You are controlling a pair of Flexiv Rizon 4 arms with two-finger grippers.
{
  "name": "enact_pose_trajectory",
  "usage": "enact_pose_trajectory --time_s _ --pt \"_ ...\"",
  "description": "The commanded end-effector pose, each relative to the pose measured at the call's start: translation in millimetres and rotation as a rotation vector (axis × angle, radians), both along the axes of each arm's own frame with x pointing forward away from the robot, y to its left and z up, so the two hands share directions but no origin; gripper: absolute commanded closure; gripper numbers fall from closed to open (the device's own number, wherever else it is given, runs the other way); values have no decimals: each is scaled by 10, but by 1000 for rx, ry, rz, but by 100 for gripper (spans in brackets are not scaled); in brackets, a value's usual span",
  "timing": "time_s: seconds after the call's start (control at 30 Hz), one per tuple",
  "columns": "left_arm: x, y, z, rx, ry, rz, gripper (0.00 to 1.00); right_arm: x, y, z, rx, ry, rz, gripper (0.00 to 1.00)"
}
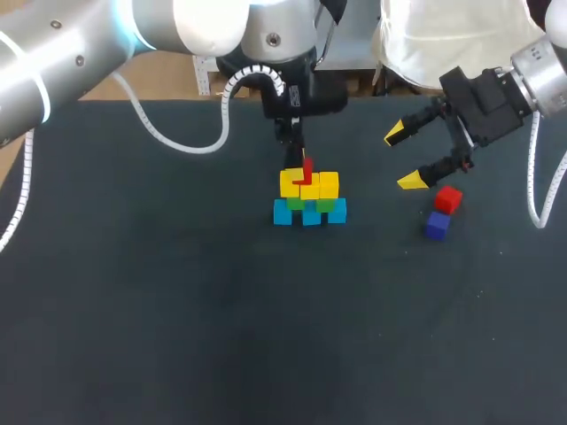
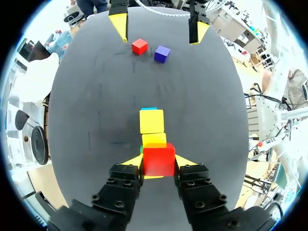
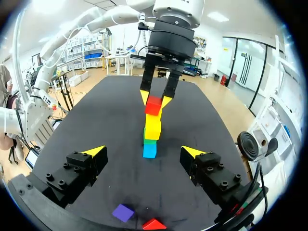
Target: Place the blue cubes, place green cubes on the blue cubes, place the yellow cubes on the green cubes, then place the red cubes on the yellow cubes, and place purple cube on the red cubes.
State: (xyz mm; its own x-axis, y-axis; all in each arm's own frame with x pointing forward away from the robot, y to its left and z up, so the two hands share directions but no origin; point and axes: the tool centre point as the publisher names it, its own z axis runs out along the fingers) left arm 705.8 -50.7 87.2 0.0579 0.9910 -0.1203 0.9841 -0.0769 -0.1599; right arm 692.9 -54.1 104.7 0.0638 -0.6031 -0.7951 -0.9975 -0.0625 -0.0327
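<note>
Left claw clamps red cube atop yellows; right claw gapes; we judge spare red, purple at three o'clock outstanding.

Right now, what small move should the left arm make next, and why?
Probably lower a little: the left gripper is shut on the red cube right above the yellow cubes, and whether it already rests on them is unclear.

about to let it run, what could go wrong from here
The left gripper, shut on the held red cube, is over the yellow cubes; a skewed release could shift them or let it fall. The open right gripper hovers near the loose red cube and purple cube and might knock them.
</note>
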Motion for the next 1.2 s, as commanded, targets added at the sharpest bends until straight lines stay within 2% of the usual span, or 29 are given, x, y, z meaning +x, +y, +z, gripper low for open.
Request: enact_pose_trajectory --time_s 0.03,1.13,1.17,1.2 --pt "38 -4 -4 3 2 -1 100 2 0 -3 2 -1 1 0" --pt "68 -23 -25 17 8 12 100 2 0 -3 2 -1 1 0" --pt "67 -24 -24 24 6 20 86 2 0 -3 2 -1 1 0" --pt "68 -27 -21 21 4 21 67 2 0 -3 2 -1 1 0"
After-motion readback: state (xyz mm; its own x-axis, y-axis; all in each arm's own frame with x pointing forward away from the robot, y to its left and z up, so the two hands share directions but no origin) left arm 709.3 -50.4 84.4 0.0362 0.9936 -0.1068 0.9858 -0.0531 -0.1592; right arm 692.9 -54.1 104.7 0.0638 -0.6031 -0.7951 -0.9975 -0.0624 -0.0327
